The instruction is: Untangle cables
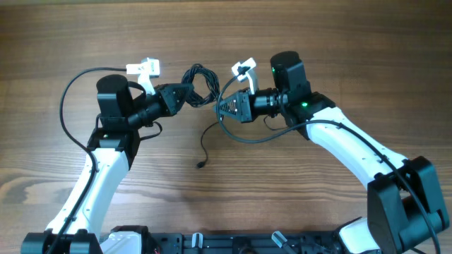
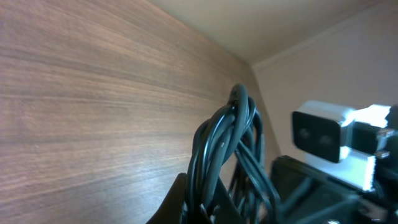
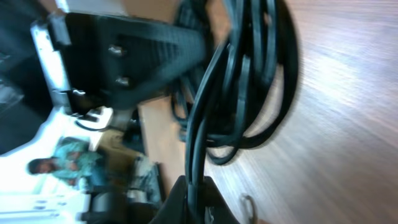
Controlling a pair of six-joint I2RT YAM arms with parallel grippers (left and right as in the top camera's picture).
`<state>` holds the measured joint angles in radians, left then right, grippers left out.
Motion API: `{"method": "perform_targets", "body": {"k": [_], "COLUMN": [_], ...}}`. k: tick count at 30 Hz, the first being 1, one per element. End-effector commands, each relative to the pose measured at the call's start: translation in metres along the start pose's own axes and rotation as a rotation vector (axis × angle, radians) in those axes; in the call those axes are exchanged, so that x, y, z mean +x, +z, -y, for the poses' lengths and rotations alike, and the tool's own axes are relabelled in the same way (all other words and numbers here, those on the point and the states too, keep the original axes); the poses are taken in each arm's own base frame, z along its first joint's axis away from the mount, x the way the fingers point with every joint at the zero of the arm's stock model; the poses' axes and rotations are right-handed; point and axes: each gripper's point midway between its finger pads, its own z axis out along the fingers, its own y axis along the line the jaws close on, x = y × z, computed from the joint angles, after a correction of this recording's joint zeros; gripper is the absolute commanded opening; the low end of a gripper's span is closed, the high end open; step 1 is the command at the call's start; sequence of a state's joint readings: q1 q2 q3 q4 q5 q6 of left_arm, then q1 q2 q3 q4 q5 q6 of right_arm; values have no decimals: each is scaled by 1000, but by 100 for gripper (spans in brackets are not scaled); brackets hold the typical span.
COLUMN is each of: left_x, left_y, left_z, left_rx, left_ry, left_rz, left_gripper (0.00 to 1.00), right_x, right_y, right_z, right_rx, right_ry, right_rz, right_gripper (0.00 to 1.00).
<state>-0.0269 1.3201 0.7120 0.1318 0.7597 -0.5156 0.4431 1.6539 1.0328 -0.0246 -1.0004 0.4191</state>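
The cables [image 1: 200,83] form a black tangle held up between my two grippers over the middle of the table. My left gripper [image 1: 188,94] is shut on a bunch of several strands [image 2: 225,140] at the tangle's left side. My right gripper [image 1: 221,107] is shut on one or two strands [image 3: 198,143] at its right side, with the loops [image 3: 261,68] spreading beyond the fingers. One loose cable end [image 1: 205,144] hangs down to the table and finishes in a small plug tip [image 1: 200,165]. The grippers face each other, a short way apart.
The wooden table [image 1: 318,42] lies all around. Thick black cords wired to the arms arc beside the left arm [image 1: 65,106] and under the right wrist [image 1: 268,138]. The right wrist camera's white housing [image 2: 323,140] shows close in the left wrist view.
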Motion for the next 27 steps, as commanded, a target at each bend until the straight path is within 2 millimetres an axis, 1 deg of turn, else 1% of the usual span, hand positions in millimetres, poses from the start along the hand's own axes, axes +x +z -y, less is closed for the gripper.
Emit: {"method": "perform_targets", "body": {"k": [1, 2, 3, 4, 5, 6, 7, 8, 9, 10, 13, 15, 17, 18, 19, 21, 22, 23, 24, 25, 26, 27], "left_x": [-12, -7, 2, 7, 12, 16, 21, 25, 28, 28, 27, 32, 47, 54, 59, 64, 65, 67, 68, 70, 72, 74], "left_y": [-1, 3, 9, 13, 18, 21, 25, 27, 29, 29, 29, 29, 25, 22, 20, 18, 19, 19, 19, 20, 20, 22], "left_z": [-2, 2, 12, 17, 22, 26, 32, 36, 40, 41, 40, 46, 64, 74, 80, 81, 82, 82, 83, 85, 87, 88], "left_rx": [-52, -42, -19, -13, -8, -7, 4, 14, 24, 25, 20, 60, 178, 245, 284, 300, 301, 302, 305, 309, 314, 311], "left_ry": [97, 122, 159, 167, 176, 185, 197, 203, 209, 211, 211, 212, 290, 311, 309, 300, 297, 295, 296, 299, 302, 302], "left_rz": [51, 37, 10, -2, -13, -20, -32, -41, -47, -47, -43, -69, -135, -170, -192, -213, -219, -223, -228, -232, -236, -240], "left_gripper": [4, 4, 4, 4, 4, 4, 4, 4, 4, 4, 4, 4, 4, 4, 4, 4, 4, 4, 4, 4, 4, 4], "right_x": [-5, -12, -24, -34, -44, -53, -61, -65, -63, -57, -42, -44, -47, -50, -52, -56, -57, -57, -56, -56, -56, -56], "right_y": [-5, -5, -7, -9, -9, -9, -8, -9, -11, -13, -22, -22, -23, -23, -23, -20, -16, -14, -11, -10, -9, -10], "right_z": [-41, -45, -54, -58, -57, -47, -29, -7, 15, 32, 69, 68, 67, 66, 65, 56, 46, 41, 38, 39, 42, 43], "right_rx": [-190, -203, -228, -235, -219, -168, -82, 20, 119, 200, 394, 394, 390, 385, 379, 326, 263, 232, 227, 239, 266, 276], "right_ry": [146, 163, 164, 153, 137, 147, 191, 253, 302, 331, 408, 375, 366, 358, 353, 390, 435, 458, 455, 444, 441, 425], "right_rz": [-45, -28, 6, 40, 88, 145, 210, 264, 296, 305, 324, 327, 337, 346, 353, 361, 350, 340, 334, 339, 354, 358], "right_gripper": [4, 4, 4, 4, 4, 4, 4, 4, 4, 4, 4, 4, 4, 4, 4, 4, 4, 4, 4, 6, 15, 20]}}
